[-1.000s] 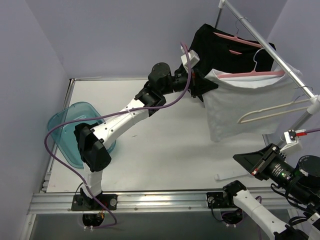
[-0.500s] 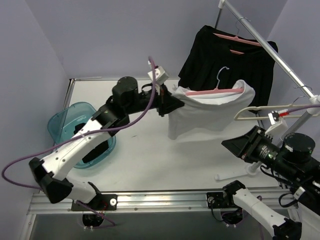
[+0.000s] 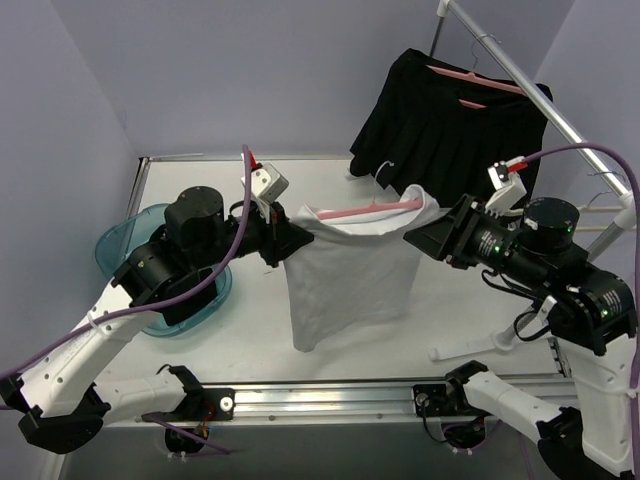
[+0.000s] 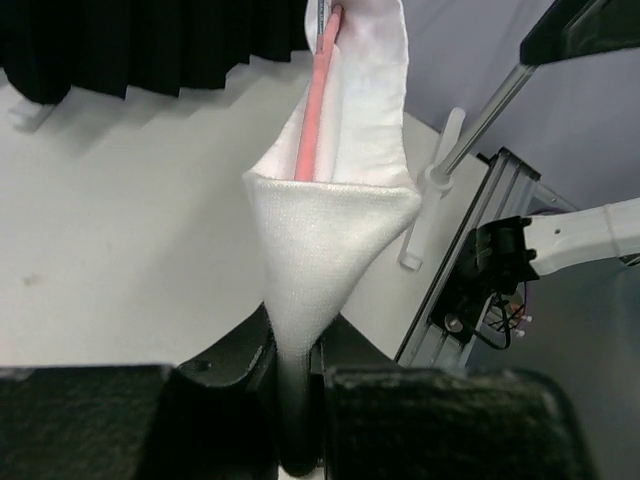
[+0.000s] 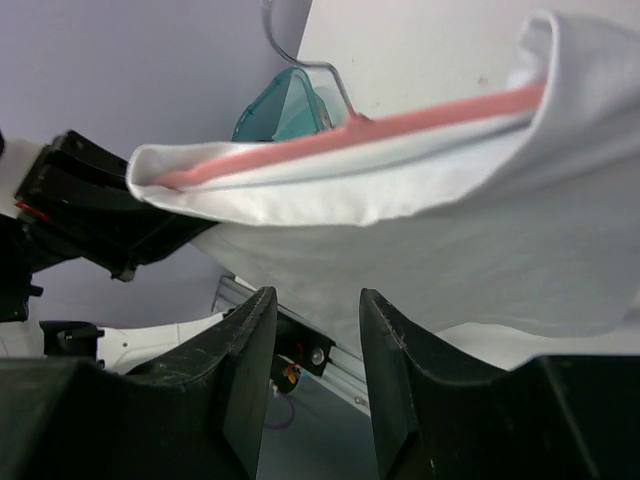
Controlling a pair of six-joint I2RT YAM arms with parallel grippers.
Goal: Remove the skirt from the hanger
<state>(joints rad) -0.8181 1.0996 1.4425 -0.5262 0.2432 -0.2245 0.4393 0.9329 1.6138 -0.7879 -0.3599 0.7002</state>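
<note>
Top external: the white skirt (image 3: pixel 350 270) hangs in mid-air over the table (image 3: pixel 200 180), its waistband stretched along the pink hanger (image 3: pixel 365 210). The left gripper (image 3: pixel 283 243) pinches the waistband's left corner. The right gripper (image 3: pixel 412 238) sits just beside the right corner. The cloth drapes in loose folds, so it looks light, soft and limp; it should slide readily off the smooth plastic but give no resistance to push against. The waistband ends, where the fabric wraps the hanger tips, are likely the best places to hold. A black skirt (image 3: pixel 450 120) hangs on the rack rail (image 3: pixel 520 75) close behind the hanger's wire hook, and could snag it. The teal bin (image 3: pixel 130 250) lies well to the left, out of the way.

Left wrist: the jaws are pressed together on a drawn-out point of white fabric (image 4: pixel 330 240). The hanger (image 4: pixel 315 110) runs away inside the waistband, apparently ungripped. Pulling here would probably drag hanger and skirt together unless the hanger is held.

Right wrist: the jaws stand spread with nothing between them. The skirt's right end (image 5: pixel 450 230) and the hanger's pink bar (image 5: pixel 350 135) lie ahead of the fingers (image 5: pixel 245 370), not touching. The folded hem overlaps the hanger tip, so closing there may catch both.
</note>
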